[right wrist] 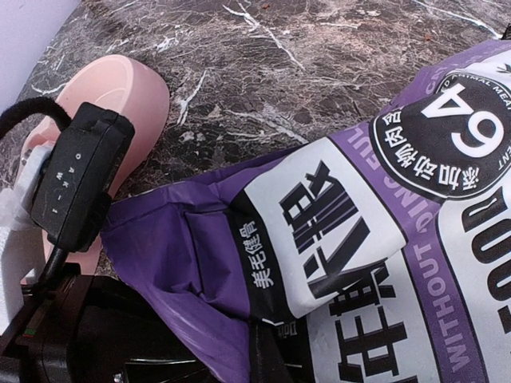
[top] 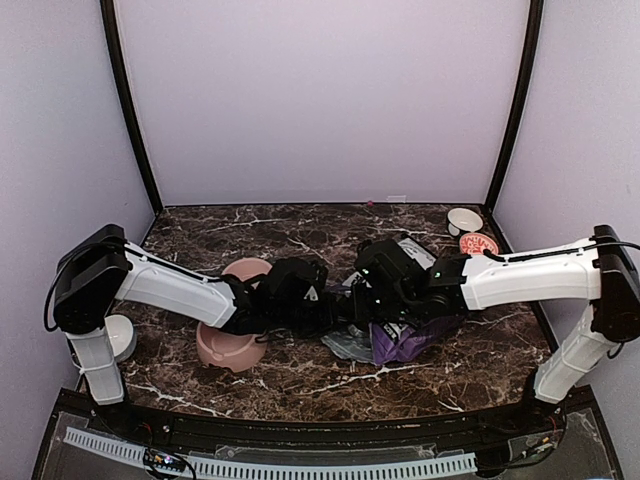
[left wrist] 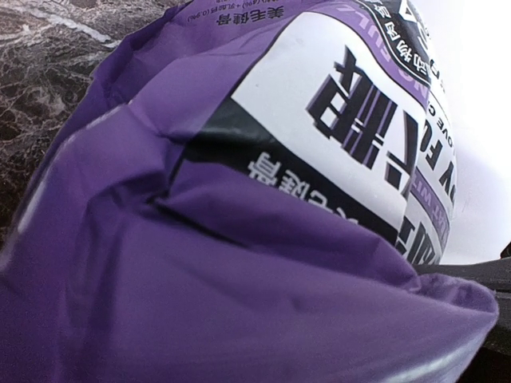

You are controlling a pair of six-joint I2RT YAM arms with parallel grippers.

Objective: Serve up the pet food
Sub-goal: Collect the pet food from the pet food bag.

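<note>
Though the right claw (top: 362,318) is closed, we cannot tell the left claw's (top: 330,315) state. Left wrist shows only the purple-and-white printed plastic bag (left wrist: 239,279); overhead adds the pink plastic double bowl (top: 228,348).

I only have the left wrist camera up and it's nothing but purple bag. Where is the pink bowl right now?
Observer: The pink double bowl sits on the marble table, left of the purple bag, with the left arm crossing above it.
Operator: Any kibble in it yet?
Observer: No kibble shows in any view, though the left arm hides part of the bowl.
Operator: Anything else on the table?
Observer: A small white bowl and a red-patterned dish stand at the far right corner.
</note>
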